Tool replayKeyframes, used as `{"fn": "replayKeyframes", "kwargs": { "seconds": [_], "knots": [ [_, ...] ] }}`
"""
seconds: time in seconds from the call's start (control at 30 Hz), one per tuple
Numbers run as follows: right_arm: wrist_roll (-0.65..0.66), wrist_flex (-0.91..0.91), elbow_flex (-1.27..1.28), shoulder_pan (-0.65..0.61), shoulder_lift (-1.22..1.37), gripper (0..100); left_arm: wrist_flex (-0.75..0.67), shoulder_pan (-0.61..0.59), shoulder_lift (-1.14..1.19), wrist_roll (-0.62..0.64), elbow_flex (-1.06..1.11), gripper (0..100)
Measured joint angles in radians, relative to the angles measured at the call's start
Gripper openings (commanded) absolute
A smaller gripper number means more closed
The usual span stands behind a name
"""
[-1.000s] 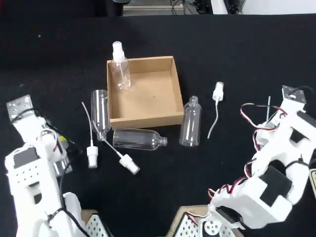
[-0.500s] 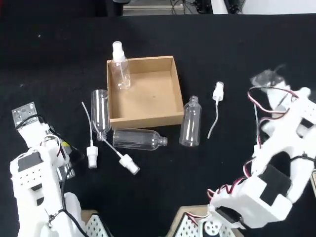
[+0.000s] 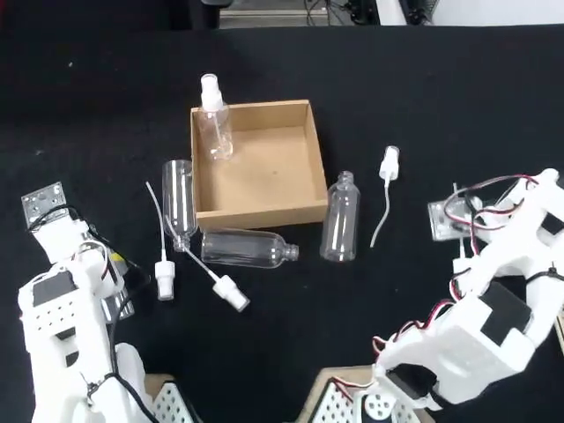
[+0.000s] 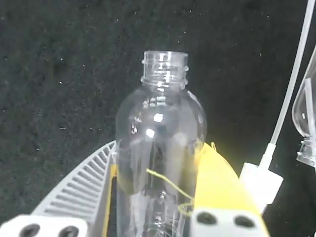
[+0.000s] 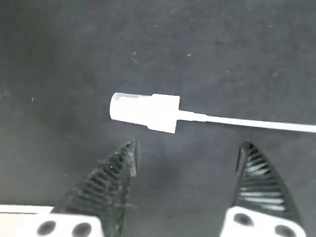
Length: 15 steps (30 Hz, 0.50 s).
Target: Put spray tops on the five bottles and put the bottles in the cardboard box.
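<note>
At the table's [image 3: 291, 62] 8 o'clock, the left gripper [image 4: 160, 148] has its fingers clamped on an uncapped bottle [image 4: 160, 113], whose open neck points away from the wrist. Two loose spray tops [image 3: 165, 280] [image 3: 231, 293] lie at the cardboard box's [image 3: 256, 214] 7 o'clock, tubes trailing toward the box. One empty bottle [image 3: 179, 203] lies just beside the box's 9 o'clock wall and another [image 3: 247, 248] along its 6 o'clock wall. A capped bottle [image 3: 214, 123] stands in the box's 11 o'clock corner, so I judge one of the five finished. A fourth open bottle [image 3: 339, 218] lies on its side at the box's 4 o'clock corner, with a third loose top [image 3: 389, 163] near it at 3 o'clock.

At the table's 4 o'clock, the right gripper [image 5: 188, 144] hangs low over the cloth with its fingers wide apart. A spray top [image 5: 145, 112] lies on its side just past the fingertips, not yet between them.

The step in hand looks like fetching a top for the bottle the left arm holds. Next, the right gripper likely needs to advance until the fingers straddle the top's head rather than its thin tube, then close and lift. After that it must thread the tube down the held bottle's narrow neck. That needs careful alignment, since the tube bends easily.
</note>
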Motion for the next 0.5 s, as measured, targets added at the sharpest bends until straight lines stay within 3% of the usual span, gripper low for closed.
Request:
{"fn": "replayKeyframes", "kwargs": {
  "seconds": [0.2,0.33,0.5],
  "knots": [
    [0.167,-0.009,0.023,0.08,0.0,28.9,0.0,0.0,0.0,0.0,0.0,3],
    [0.189,-0.049,0.086,0.097,0.0,28.9,0.0,0.0,0.0,0.0,0.0,3],
    [0.192,-0.247,0.233,0.097,0.0,28.7,0.0,0.0,0.0,0.0,0.0,3]
  ]
}}
